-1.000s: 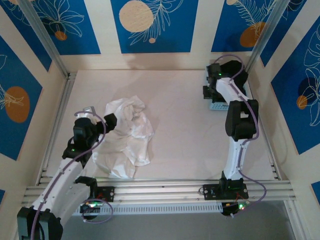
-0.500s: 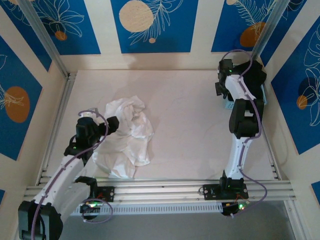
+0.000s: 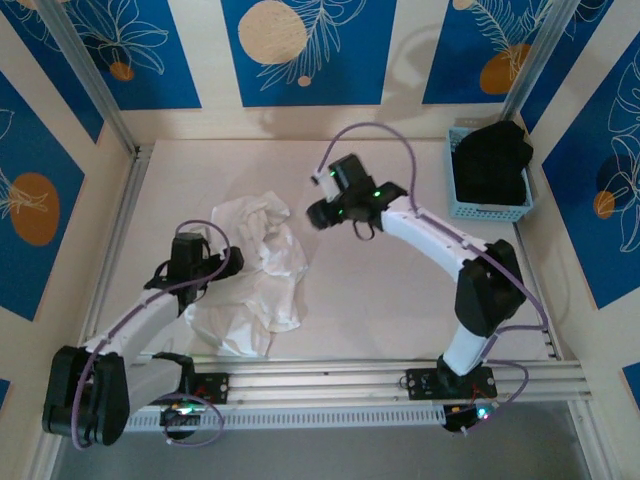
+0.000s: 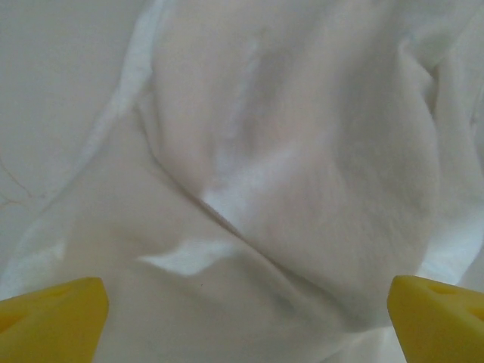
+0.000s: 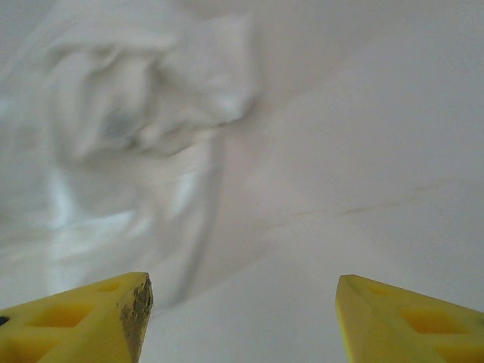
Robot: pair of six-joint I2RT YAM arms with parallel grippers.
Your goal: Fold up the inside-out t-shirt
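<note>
Starting at the near edge of the pale wooden desk (image 3: 400,300), the left arm (image 3: 140,315) reaches forward to the near-left side of the plain white, thin, wrinkled inside-out t-shirt (image 3: 262,265). The shirt lies in a crumpled heap on the left half of the desk, with no sleeve, hem or flat panel laid out. The left jaws hang close above the cloth and are spread wide: the yellow fingertips (image 4: 53,318) sit at either side of the left wrist view, with loose folds beneath them and nothing gripped. Farther in, the right arm (image 3: 440,235) stretches across the middle of the desk toward the far-right edge of the heap. The right jaws are also parted and empty, over bare desk just beside the cloth, though the right wrist view is blurred. In the far right corner a light blue plastic basket (image 3: 520,208) holds a black garment (image 3: 492,160), well apart from the shirt. By my judgement no fold has been made yet. The shirt must first be gripped and spread flat, so all the folding remains.
</note>
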